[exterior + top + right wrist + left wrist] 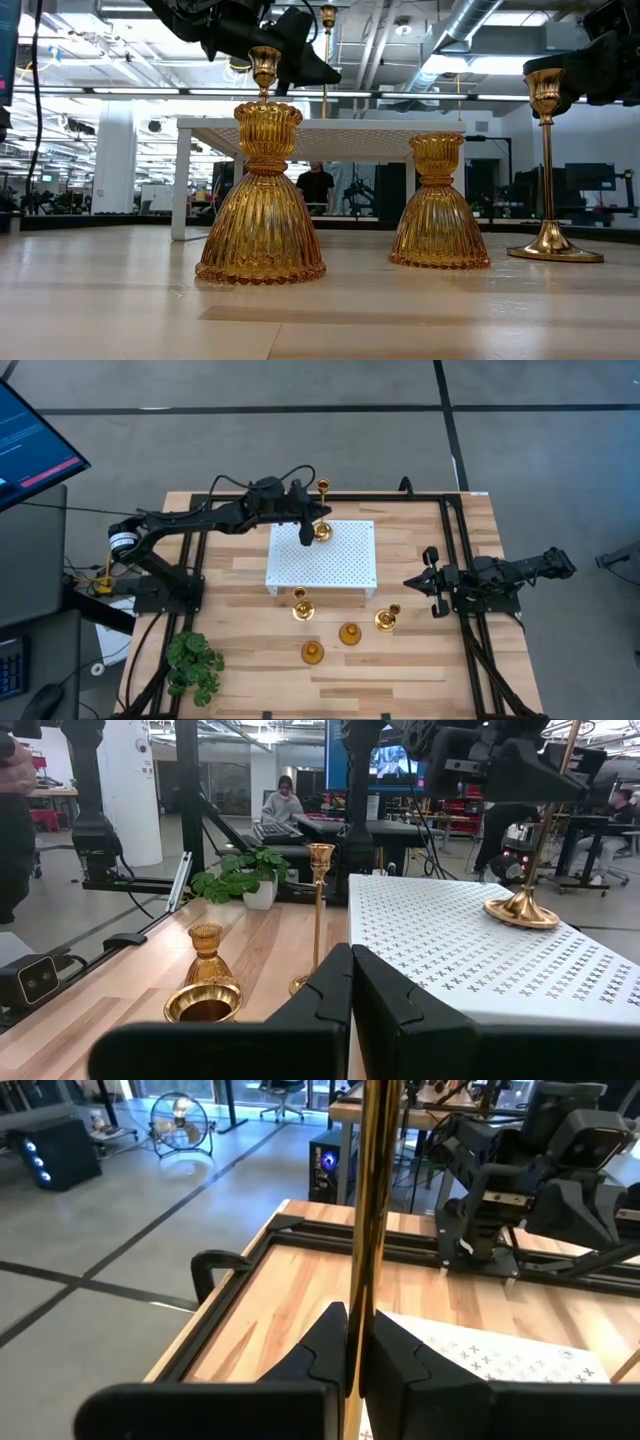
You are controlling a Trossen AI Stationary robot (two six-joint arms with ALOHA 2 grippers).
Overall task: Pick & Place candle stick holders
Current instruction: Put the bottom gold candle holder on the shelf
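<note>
My left gripper [306,534] reaches over the white perforated board [340,565] and is shut on a tall gold candle stick holder [323,510] with a thin stem. Its round base [520,910] is down at the board's top and its cup [326,16] is high up. Two more thin-stemmed holders [302,607] [387,619] and two short ribbed amber ones [349,633] [312,652] stand on their bases on the wooden table in front of the board. My right gripper [412,581] waits at the table's right side, shut and holding nothing. My left gripper pinches the tall holder's thin stem [362,1280] between its two fingers, partway up. The fingers lie level, coming from the table's left, across the stem. The stem leans toward the far edge. The base sits at the board's surface; whether it rests there I cannot tell.
A green leafy plant [195,665] stands at the table's near left corner. Black frame rails [455,560] run along the table's sides. A monitor [30,440] is off the table's left. People show in the room beyond.
</note>
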